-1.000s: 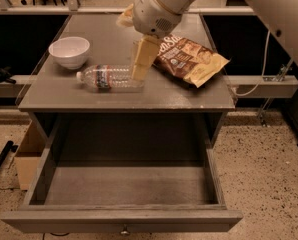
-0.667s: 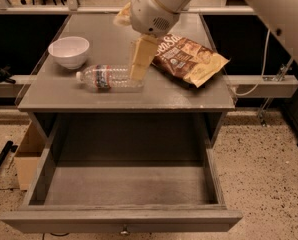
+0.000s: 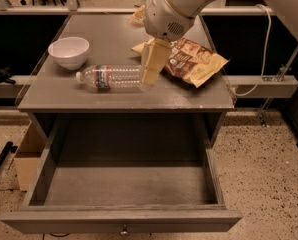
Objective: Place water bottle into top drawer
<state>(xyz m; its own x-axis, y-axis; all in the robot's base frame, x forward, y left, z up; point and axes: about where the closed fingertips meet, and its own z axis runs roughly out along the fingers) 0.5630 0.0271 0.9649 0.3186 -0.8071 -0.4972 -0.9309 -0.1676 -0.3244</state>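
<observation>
The water bottle (image 3: pixel 111 77) lies on its side on the grey table top (image 3: pixel 114 96), white cap to the left, near the front edge. My gripper (image 3: pixel 153 66) points down from the white arm and stands at the bottle's right end, its cream tip covering the bottle's base. The top drawer (image 3: pixel 124 186) is pulled wide open below the table top. Nothing lies in it. Its small metal knob (image 3: pixel 124 230) shows on the front panel.
A white bowl (image 3: pixel 69 51) stands left of the bottle at the table's back left. A brown snack bag (image 3: pixel 196 61) lies right of my gripper. A cardboard box (image 3: pixel 26 159) sits on the floor at the left. A white rail with a cable (image 3: pixel 261 81) runs at the right.
My gripper has shifted slightly to the right, toward the bottle's base end. The bottle, bowl, bag and drawer have not moved.
</observation>
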